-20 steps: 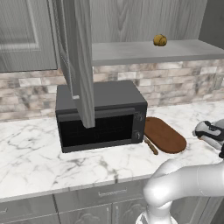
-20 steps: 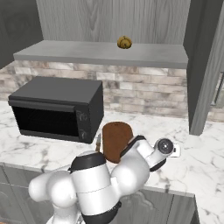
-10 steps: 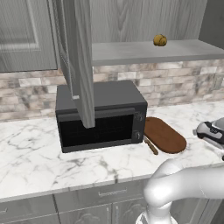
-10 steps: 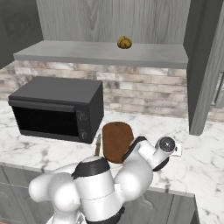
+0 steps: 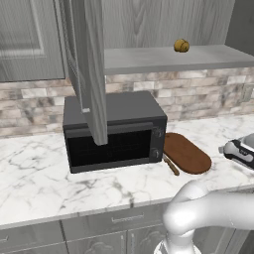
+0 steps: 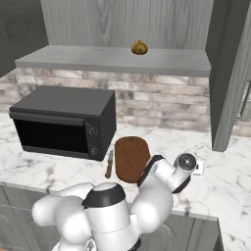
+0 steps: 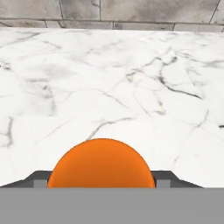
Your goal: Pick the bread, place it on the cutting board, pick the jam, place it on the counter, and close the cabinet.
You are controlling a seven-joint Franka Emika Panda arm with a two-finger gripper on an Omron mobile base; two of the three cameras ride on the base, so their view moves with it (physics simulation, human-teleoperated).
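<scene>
Over the last second the end effector (image 6: 187, 163) has only edged a little further right above the desk (image 7: 109, 78), past the cutting board (image 5: 186, 153), clenched on the orange jam (image 7: 101, 164). I judge it is about to set the jar down. The bread (image 5: 181, 45) sits untouched on the shelf (image 5: 163, 59) of the open cabinet (image 5: 92, 69).

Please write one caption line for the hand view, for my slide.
Hand view: the orange jam sits between the jaws, above the white marble counter.
</scene>
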